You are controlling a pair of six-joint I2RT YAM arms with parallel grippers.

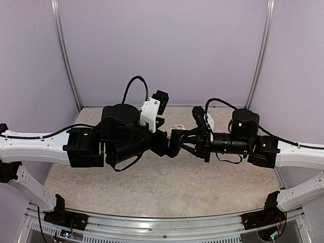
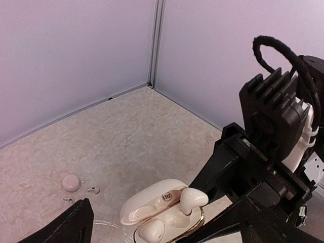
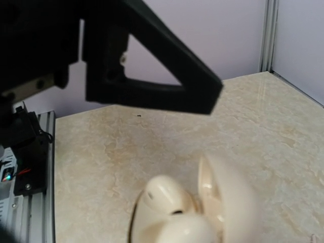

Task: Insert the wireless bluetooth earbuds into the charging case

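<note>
The left gripper [image 2: 162,212] is hovering wide open, empty, over the open case [image 2: 147,205] above the table [image 2: 126,131], where an earbud [image 2: 192,198] is sitting proud, likely needing a gentle press; the right gripper [image 1: 185,139] is holding the case.

Your case [image 2: 152,205] is held open above the table [image 2: 152,131]: one earbud [image 2: 152,231] in a well, second earbud [image 2: 194,198] perched atop, puck [image 2: 71,183] to its left.

A laboratory test booth is indicated by plain lilac panels [image 1: 162,45] and metal posts [image 1: 66,55] erected around the table [image 1: 152,185].
</note>
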